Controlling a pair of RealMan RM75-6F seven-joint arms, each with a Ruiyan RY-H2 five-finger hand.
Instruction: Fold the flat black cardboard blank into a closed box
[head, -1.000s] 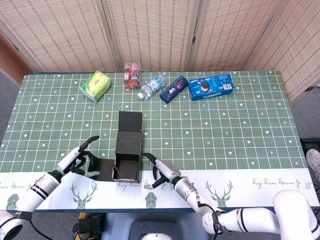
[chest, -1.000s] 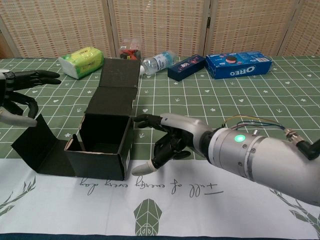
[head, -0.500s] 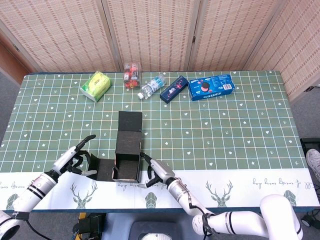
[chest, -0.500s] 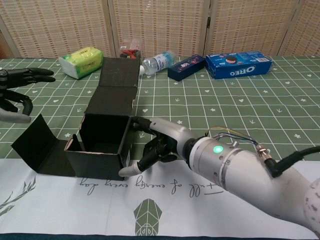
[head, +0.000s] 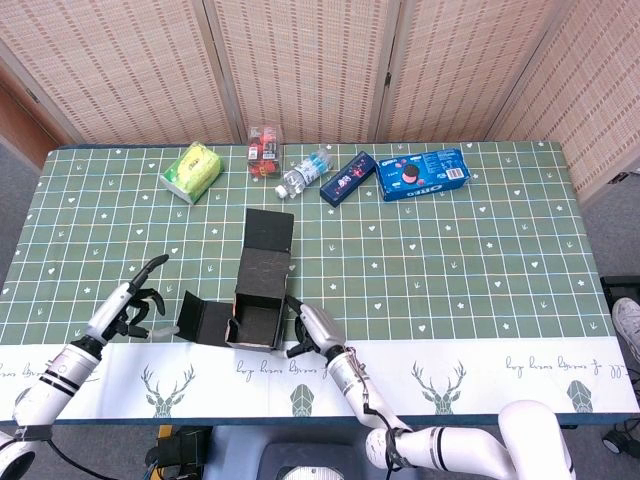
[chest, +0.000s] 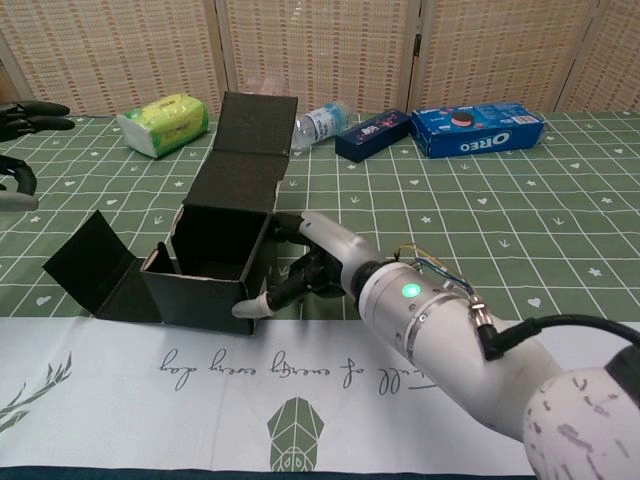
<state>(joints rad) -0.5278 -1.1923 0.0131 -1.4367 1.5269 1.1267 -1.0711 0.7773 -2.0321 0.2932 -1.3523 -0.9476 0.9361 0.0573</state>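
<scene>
The black cardboard box (head: 262, 285) (chest: 205, 300) stands near the table's front edge, its top uncovered. Its long lid panel (head: 270, 230) (chest: 257, 125) slopes up and away at the back. A side flap (head: 192, 318) (chest: 90, 265) hangs out to the left. My right hand (head: 310, 330) (chest: 300, 265) presses against the box's right wall, fingers at its upper edge and thumb by the front lower corner. My left hand (head: 130, 305) (chest: 15, 150) is off to the left, apart from the flap, fingers spread and holding nothing.
Along the far side lie a green pack (head: 192, 170) (chest: 165, 122), a red snack pack (head: 264, 150), a water bottle (head: 303, 173), a dark blue box (head: 347, 177) and a blue Oreo pack (head: 423, 173) (chest: 478, 130). A white printed strip (chest: 330, 400) borders the front edge.
My right hand closed in against the box's right wall. The box shifted and its lid panel rose and swung right. My left hand drew away to the left, off the side flap.
</scene>
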